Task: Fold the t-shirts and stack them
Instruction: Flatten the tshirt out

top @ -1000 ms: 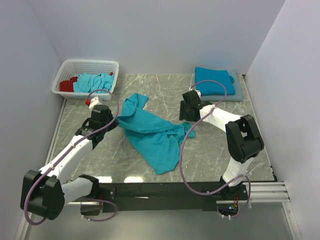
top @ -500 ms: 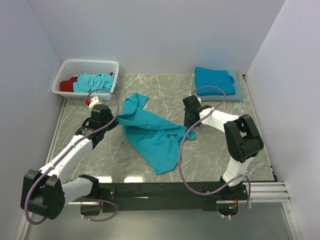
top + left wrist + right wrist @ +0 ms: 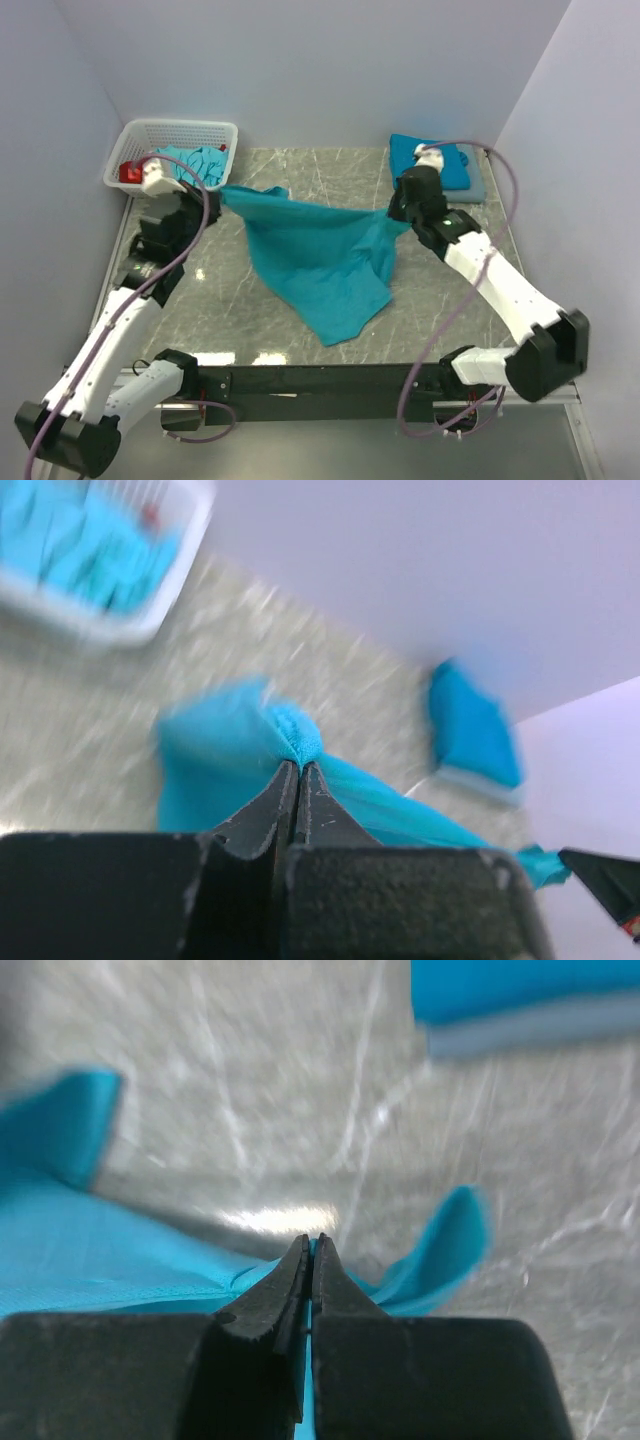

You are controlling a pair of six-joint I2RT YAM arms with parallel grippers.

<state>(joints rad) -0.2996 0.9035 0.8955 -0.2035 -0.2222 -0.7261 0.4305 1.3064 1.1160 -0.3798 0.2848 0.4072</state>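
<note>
Shirt (image 3: 320, 262) hung stretched between both grippers over the table (image 3: 220, 300), its lower edge trailing on it; left gripper (image 3: 218, 193) clamped its left corner, right gripper (image 3: 400, 216) its right corner; bare table lay near-right; basket (image 3: 180, 131) far-left, stack (image 3: 445, 165) far-right.

Bright, even light from above, with pale glare patches at the near edge of the table (image 3: 440, 290). The top view is sharp; both wrist views are streaked with motion blur.

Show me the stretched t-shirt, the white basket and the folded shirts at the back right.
stretched t-shirt (image 3: 320, 255), top view, middle of the hanging cloth.
white basket (image 3: 185, 124), top view, far rim.
folded shirts (image 3: 458, 170), top view, top shirt's right part.
</note>
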